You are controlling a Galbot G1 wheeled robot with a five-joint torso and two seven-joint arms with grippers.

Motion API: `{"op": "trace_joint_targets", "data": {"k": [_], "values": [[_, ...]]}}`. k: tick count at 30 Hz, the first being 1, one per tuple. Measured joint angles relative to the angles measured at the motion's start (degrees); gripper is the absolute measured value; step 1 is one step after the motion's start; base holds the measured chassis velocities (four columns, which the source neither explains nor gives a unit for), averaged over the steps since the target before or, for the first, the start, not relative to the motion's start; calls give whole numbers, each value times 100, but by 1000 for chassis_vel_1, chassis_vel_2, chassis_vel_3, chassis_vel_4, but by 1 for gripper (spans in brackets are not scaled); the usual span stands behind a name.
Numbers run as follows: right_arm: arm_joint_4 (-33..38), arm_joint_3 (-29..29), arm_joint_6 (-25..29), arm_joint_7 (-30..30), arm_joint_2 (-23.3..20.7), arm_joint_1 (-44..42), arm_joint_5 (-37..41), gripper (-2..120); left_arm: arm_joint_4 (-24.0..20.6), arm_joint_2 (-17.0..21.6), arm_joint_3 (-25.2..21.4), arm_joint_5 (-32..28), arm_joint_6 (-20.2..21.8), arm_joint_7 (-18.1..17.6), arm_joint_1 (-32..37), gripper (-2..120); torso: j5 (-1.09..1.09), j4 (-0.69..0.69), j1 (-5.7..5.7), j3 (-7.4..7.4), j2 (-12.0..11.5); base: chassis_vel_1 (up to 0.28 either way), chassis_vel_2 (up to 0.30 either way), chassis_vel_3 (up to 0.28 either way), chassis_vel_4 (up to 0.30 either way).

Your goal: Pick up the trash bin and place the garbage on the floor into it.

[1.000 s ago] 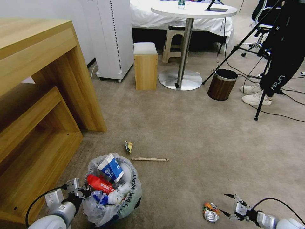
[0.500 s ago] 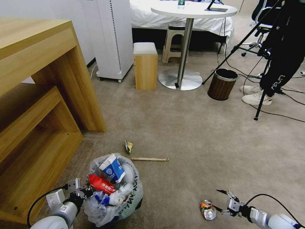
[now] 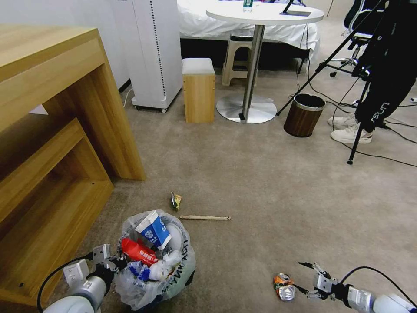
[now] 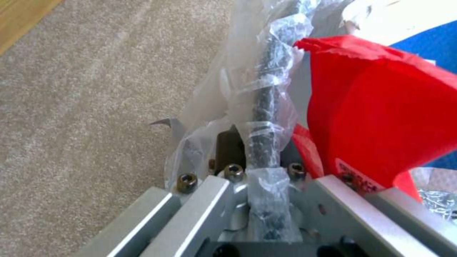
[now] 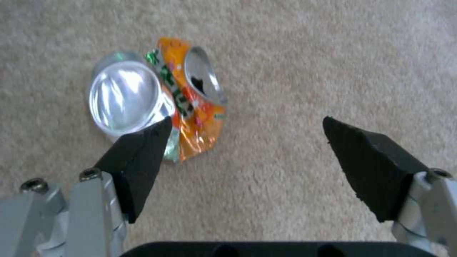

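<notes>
The trash bin point(image 3: 156, 267), bag lettering too crumpled to read, sits at seven o'clock on the floor point(image 3: 269, 182), its rim clamped in the left gripper point(image 3: 114, 263). At five o'clock the right gripper point(image 3: 304, 278) hangs spread wide beside the crushed can point(image 3: 282, 287), whose green characters show close up. A wooden stick point(image 3: 205, 217) and small wrapper point(image 3: 175, 200) lie just beyond the bin.

Beige carpet point(image 3: 260, 174); wooden desk point(image 3: 52, 108) left; round white table point(image 3: 265, 13) behind.
</notes>
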Motion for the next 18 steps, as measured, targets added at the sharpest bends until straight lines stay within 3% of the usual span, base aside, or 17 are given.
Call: {"op": "trace_joint_targets", "data": {"k": [18], "values": [[-354, 4, 48, -18, 214, 216, -52, 81, 36, 25, 12, 12, -37, 13, 3, 0, 0, 0, 0, 0, 1, 0, 0, 0, 0]]}}
